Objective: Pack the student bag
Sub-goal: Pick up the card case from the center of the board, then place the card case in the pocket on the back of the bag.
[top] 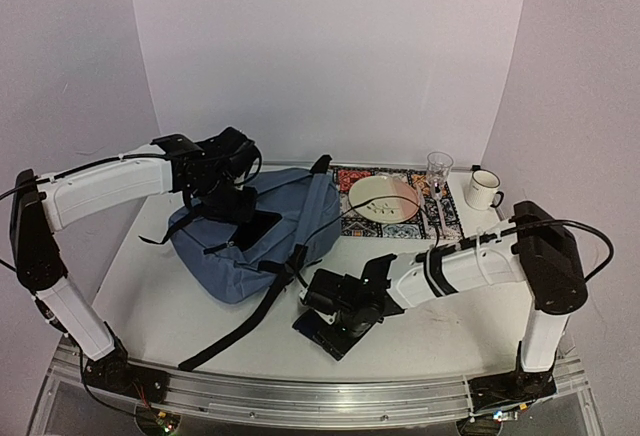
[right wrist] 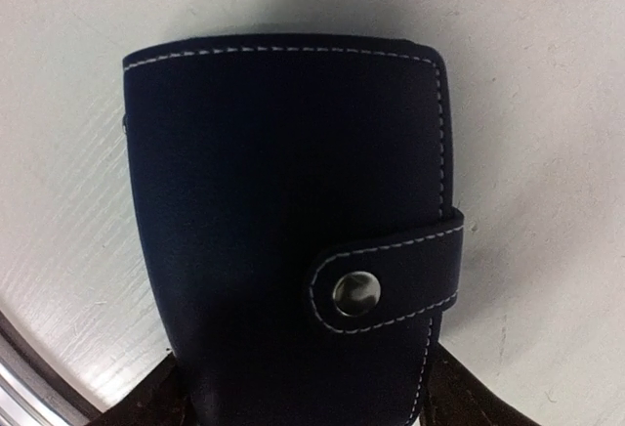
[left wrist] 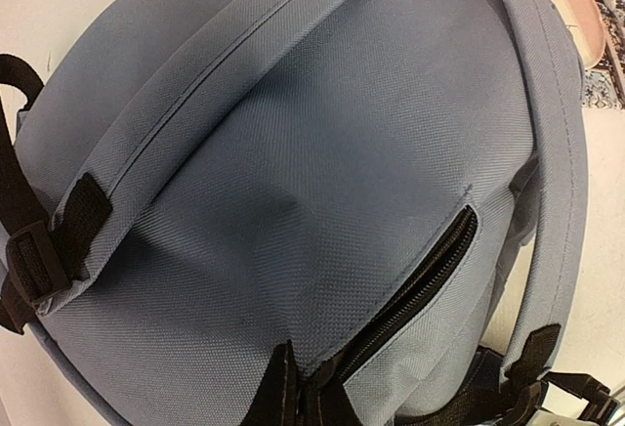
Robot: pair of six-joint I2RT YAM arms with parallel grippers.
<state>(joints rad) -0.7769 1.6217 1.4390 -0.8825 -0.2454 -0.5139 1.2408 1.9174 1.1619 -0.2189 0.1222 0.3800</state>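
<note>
From above, the student bag [top: 235, 256] lies flat on the white desk [top: 150, 306], left of centre, with one black strap [top: 230, 331] trailing toward the near edge and another running up toward a patterned mat [top: 450, 218] at the back. On that mat rests a pale plate [top: 385, 198], with a clear glass [top: 438, 169] beside it and a white mug [top: 484, 189] further right, the last two well apart from the bag. The left gripper [top: 232, 204] sits on the top of the bag, near its far edge. The right gripper [top: 338, 318] hangs low over a small dark wallet [top: 325, 341] that lies on the desk just beside the bag's near right corner. In the left wrist view, slate-blue fabric fills almost the whole picture; a black zip [left wrist: 430, 275] stands partly undone, and at the bottom edge the gripper's dark fingers [left wrist: 283, 392] are clenched together on the fabric at the zip's lower end. In the right wrist view, the navy wallet, stitched in white and closed by a tab with a metal snap [right wrist: 355, 294], lies flat on the desk, its near end between the two fingers [right wrist: 474, 406], which stand on either side of it; whether they press on the wallet or merely flank it cannot be told.
</note>
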